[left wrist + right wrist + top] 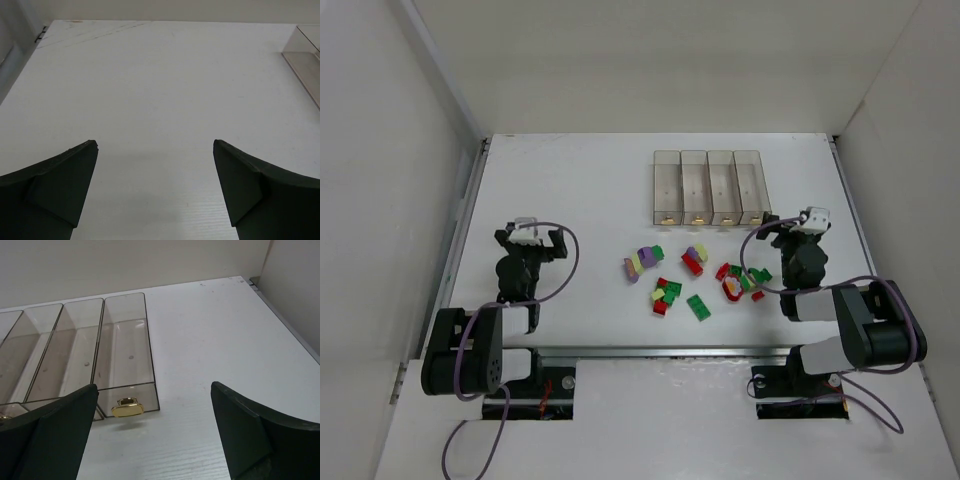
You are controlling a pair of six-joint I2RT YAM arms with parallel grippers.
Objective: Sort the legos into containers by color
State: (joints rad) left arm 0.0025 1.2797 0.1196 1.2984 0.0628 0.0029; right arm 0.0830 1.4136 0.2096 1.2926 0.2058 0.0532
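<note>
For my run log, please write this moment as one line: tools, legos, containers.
left tool: open, empty | right tool: open, empty | legos: loose on table | containers: four, empty

I count four containers, each with one gold tab, so four tabs. The legos come to about twenty in four colours: green, red, purple and pale yellow-green, too small and bunched for an exact number of each. Of my own I count two: left gripper and right gripper.
</note>
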